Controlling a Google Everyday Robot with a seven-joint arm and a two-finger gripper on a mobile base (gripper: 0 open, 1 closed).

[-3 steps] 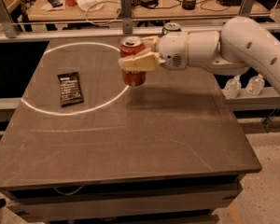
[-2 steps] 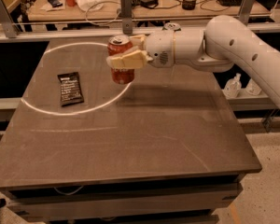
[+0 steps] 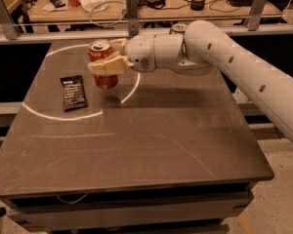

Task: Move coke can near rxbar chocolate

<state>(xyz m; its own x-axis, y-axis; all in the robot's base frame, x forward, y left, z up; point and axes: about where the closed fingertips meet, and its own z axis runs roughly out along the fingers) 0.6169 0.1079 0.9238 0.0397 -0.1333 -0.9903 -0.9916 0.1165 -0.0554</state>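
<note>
The red coke can (image 3: 103,78) with a silver top is upright in my gripper (image 3: 106,57), which is shut on it from the right. The can hangs just above the table, in the back left part. The rxbar chocolate (image 3: 73,92), a flat black bar with white lettering, lies flat on the table a little to the left of the can and slightly nearer the front. My white arm reaches in from the right.
The dark table (image 3: 151,145) has a bright ring of light (image 3: 49,114) around the bar. A green can top (image 3: 177,29) shows behind my wrist at the back edge. A metal rail (image 3: 49,35) and a cluttered bench lie beyond.
My gripper has carried the coke can to the left, toward the black bar. The bar has not moved.
</note>
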